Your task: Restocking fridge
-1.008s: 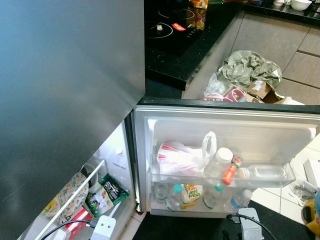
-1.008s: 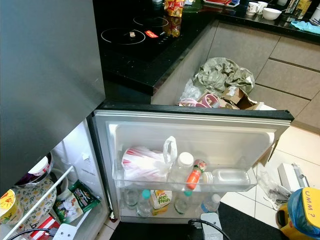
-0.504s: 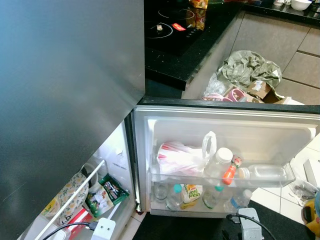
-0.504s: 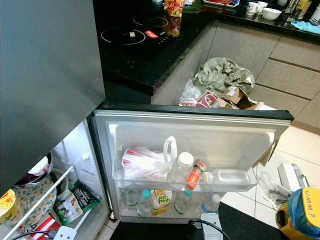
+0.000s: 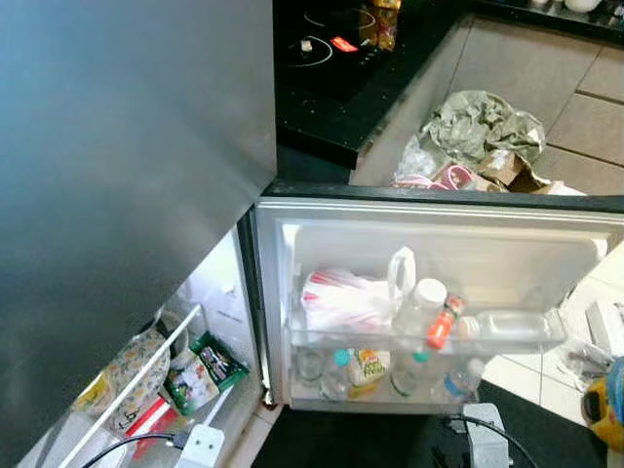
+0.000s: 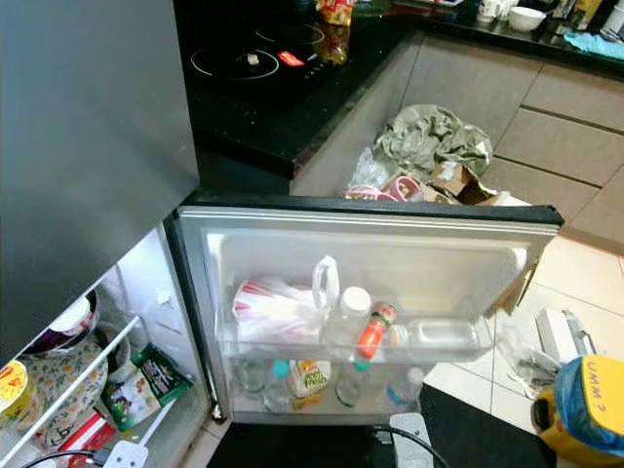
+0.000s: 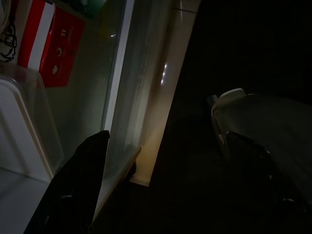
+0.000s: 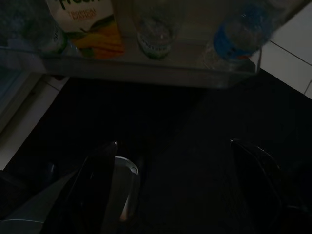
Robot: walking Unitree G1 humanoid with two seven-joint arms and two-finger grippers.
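Fridge door; both end effectors agape, empty.

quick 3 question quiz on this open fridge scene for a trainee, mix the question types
1. True or false: the fridge door is open.
2. The orange-capped bottle sits in which door shelf? A upper, B lower.
3. Fill in: the juice carton stands on the ____ door shelf.

Key: 1 true. 2 A. 3 lower.
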